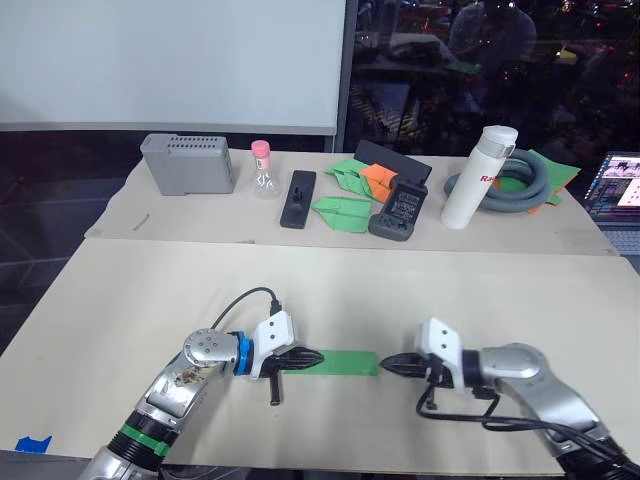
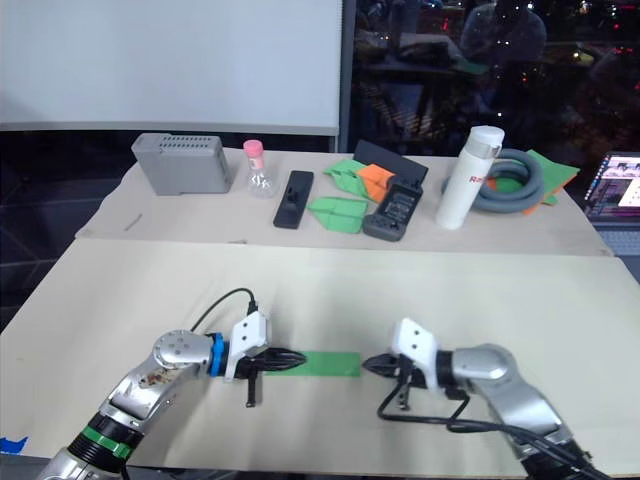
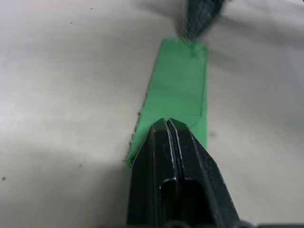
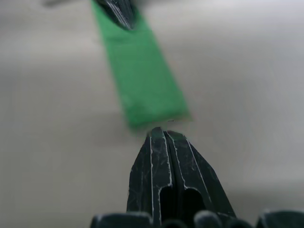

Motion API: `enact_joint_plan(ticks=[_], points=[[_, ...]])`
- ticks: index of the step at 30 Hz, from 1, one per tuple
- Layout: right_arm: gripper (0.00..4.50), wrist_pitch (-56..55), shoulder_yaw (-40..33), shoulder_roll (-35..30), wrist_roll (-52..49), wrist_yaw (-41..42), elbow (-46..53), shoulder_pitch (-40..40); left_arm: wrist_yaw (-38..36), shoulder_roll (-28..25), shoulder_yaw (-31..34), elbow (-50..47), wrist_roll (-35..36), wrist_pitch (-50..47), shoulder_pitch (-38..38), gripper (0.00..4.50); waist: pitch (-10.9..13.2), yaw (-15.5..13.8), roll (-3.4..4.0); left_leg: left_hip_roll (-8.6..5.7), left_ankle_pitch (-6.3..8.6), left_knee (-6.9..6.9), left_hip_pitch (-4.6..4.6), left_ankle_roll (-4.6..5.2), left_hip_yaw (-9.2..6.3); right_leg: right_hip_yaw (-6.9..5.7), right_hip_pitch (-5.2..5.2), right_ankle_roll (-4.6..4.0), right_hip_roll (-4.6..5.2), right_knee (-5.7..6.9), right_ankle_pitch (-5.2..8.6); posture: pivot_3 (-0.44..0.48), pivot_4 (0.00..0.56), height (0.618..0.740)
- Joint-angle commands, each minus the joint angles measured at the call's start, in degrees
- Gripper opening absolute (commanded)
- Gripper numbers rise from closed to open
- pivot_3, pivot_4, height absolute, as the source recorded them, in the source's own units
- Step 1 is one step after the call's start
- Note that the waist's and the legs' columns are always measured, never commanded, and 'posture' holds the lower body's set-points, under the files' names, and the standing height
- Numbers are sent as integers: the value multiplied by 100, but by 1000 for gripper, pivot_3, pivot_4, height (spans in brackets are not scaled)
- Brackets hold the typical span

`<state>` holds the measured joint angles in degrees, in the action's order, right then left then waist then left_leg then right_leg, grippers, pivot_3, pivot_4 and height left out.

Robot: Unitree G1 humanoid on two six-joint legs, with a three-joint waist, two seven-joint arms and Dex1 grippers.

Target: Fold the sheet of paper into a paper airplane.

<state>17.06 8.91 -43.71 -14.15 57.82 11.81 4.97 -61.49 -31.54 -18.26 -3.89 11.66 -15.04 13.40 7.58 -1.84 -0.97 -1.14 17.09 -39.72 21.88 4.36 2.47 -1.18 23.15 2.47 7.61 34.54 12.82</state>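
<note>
The sheet of paper (image 1: 345, 362) lies flat on the worktop (image 1: 330, 290) as a narrow green strip, folded down on itself, between the two grippers. The left gripper (image 1: 312, 358) rests on the strip's left end with its fingers (image 3: 171, 142) pressed together, tips bearing down on the paper; it pins the sheet and does not appear to clamp it. The right gripper (image 1: 388, 364) sits just beside the strip's right end, fingers closed and empty; the tips are at the edge, and contact cannot be confirmed. Handling judgement: the paper is thin, very light and limp, slides easily on the smooth worktop and tears or creases permanently under rough loading. Layered folds make the strip slightly stiffer along its length. Take hold at a free edge or corner of the top layer while the opposite end remains pinned. Several finished paper darts (image 1: 342, 212) lie at the far side.
</note>
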Motion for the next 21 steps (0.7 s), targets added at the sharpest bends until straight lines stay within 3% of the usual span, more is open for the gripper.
enact_joint_plan(ticks=[1, 5, 10, 15, 21], points=[[16, 367, -379, -105, -427, 135, 325, 160, 56, 39, -7, 247, 43, -335, -135, 0, 1, 2, 2, 2, 0, 1, 4, -1, 0, 0, 2, 0, -1, 0, 0, 0, 150, 740], [16, 1308, -687, -476, -1224, 477, 1073, 561, 53, -79, 450, -233, 556, -831, -96, 0, 21, 10, 23, 4, -5, -6, 43, -5, 0, 6, 21, 1, -1, 13, -1, 0, 150, 740], [16, 1951, -484, -717, -1603, 626, 1626, 1046, -75, -621, 1047, -1112, 1227, -1619, -153, 0, 44, 88, -2, 13, -11, -3, 69, -17, -3, 3, 66, 1, -8, 36, -1, 0, 150, 740], [16, 1945, 237, -677, -1087, 550, 1743, 1345, -114, -1353, 1575, -1764, 1632, -2202, -459, 0, 48, 120, 2, 5, -38, -6, 117, -60, -3, -6, 111, 2, -12, 43, -2, 0, 150, 740], [16, 1677, 976, -234, -441, 305, 1529, 1587, 200, -1559, 2095, -2177, 1886, -2467, -900, 0, 54, 115, 1, -11, -36, -20, 121, -53, -2, -47, 106, 3, -22, 43, -2, 0, 150, 740]])
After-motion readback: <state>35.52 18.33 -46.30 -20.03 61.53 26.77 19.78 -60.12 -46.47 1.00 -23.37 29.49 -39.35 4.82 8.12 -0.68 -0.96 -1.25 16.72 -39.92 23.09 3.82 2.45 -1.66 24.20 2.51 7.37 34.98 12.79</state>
